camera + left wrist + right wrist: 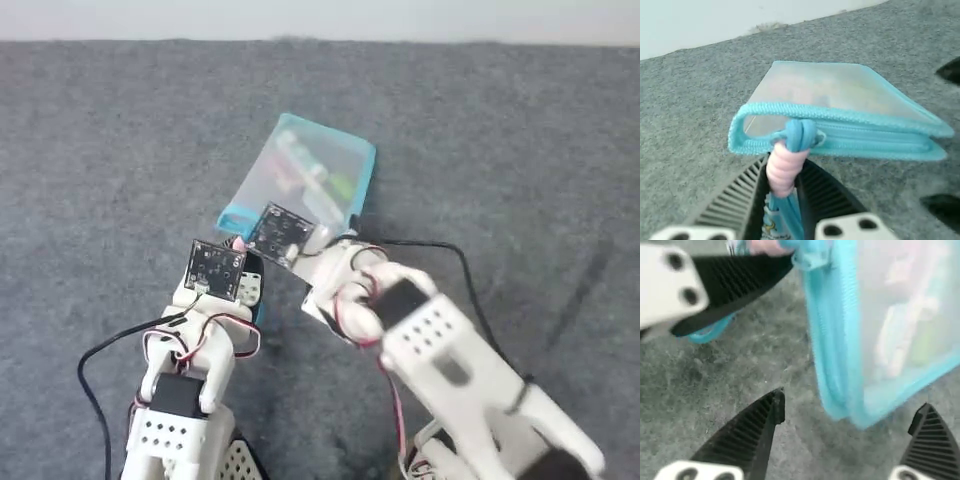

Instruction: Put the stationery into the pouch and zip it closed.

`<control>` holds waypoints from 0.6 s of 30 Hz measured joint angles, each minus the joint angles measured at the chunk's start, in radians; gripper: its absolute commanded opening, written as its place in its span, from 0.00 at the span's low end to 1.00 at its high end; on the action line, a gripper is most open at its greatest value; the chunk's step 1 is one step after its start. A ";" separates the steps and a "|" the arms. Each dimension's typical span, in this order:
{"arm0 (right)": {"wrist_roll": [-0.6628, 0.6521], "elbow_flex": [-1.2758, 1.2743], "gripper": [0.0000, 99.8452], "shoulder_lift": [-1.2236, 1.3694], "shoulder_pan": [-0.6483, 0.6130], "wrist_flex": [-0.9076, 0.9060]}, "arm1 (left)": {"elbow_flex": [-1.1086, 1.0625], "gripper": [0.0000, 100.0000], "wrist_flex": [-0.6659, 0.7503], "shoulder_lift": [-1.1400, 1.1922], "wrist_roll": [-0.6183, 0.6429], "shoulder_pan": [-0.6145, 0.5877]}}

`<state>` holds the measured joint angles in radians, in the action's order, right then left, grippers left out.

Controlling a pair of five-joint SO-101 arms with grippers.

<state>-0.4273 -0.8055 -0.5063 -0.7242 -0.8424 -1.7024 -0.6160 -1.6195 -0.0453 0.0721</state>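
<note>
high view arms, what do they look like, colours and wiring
Both are white moulded plastic with grids of small holes. The left arm carries looped red, white and black wires and a trailing black cable; the right arm has red wires and a black cable too. Each wrist bears a black square board. Fingers are black and ribbed, on white bases with screw holes.

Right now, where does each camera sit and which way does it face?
High view: above the table, looking down on both arms and the pouch.
Left wrist view: behind the left gripper, shut on the zip pull, facing the pouch's zip edge.
Right wrist view: behind the open right gripper, facing the pouch's corner.
Shared: all show the pouch.
</note>
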 measured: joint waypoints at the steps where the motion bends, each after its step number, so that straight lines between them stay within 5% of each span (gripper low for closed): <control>1: 0.000 0.026 0.38 0.043 0.008 0.005 | 0.000 0.01 0.000 0.000 0.000 0.000; 9: 0.000 0.247 0.35 0.310 0.051 0.012 | 0.000 0.01 0.000 0.000 0.000 0.000; 18: 0.026 0.382 0.04 0.470 0.057 0.014 | 0.000 0.01 0.000 0.000 0.000 0.000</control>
<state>-0.4012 -0.4235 -0.0368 -0.6674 -0.8286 -1.7024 -0.6160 -1.6195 -0.0453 0.0721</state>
